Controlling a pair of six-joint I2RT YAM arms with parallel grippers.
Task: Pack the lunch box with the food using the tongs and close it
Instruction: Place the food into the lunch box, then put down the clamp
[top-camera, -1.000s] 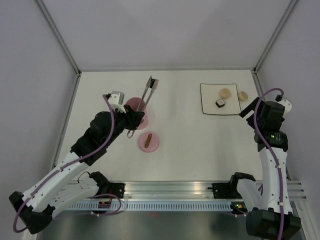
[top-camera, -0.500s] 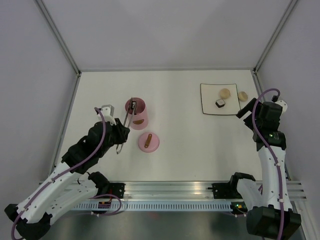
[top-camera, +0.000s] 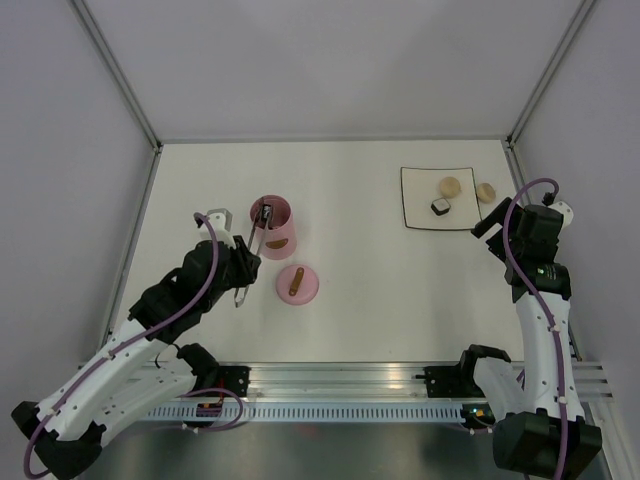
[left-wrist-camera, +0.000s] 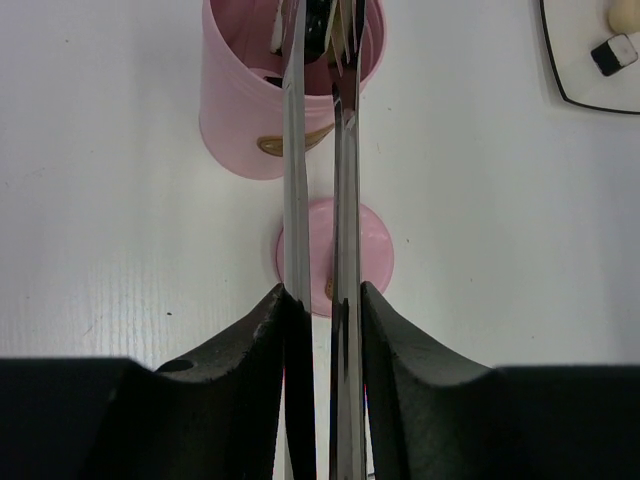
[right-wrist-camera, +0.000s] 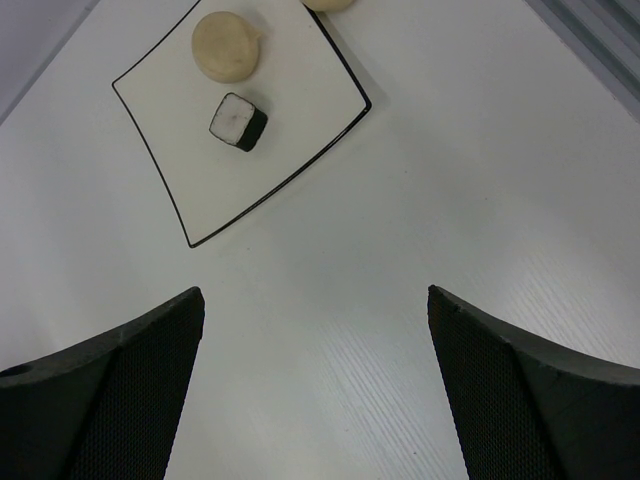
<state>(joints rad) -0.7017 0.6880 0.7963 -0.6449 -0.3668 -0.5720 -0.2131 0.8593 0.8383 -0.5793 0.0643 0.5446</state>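
My left gripper (left-wrist-camera: 320, 302) (top-camera: 243, 277) is shut on the silver tongs (left-wrist-camera: 296, 180) (top-camera: 256, 240), one flat arm against each finger. The tong tips reach into the mouth of the pink lunch box (left-wrist-camera: 240, 110) (top-camera: 279, 236), where something dark shows between them. The pink lid (left-wrist-camera: 372, 255) (top-camera: 298, 284) with its brown bar handle lies flat on the table just near of the tub. Food rests on the white plate (right-wrist-camera: 290, 150) (top-camera: 415, 200): a beige ball (right-wrist-camera: 227, 45) (top-camera: 450, 186) and a white-and-black cube (right-wrist-camera: 238, 121) (top-camera: 440, 207). My right gripper (right-wrist-camera: 315, 330) (top-camera: 487, 220) hangs open and empty near the plate.
Another beige ball (top-camera: 486, 191) lies on the table just right of the plate. Grey walls close the table at the back and both sides. The metal rail with both arm bases runs along the near edge.
My left arm has drawn back toward the near edge, bringing the tong tips from beyond the tub to its mouth. The right arm has barely shifted.
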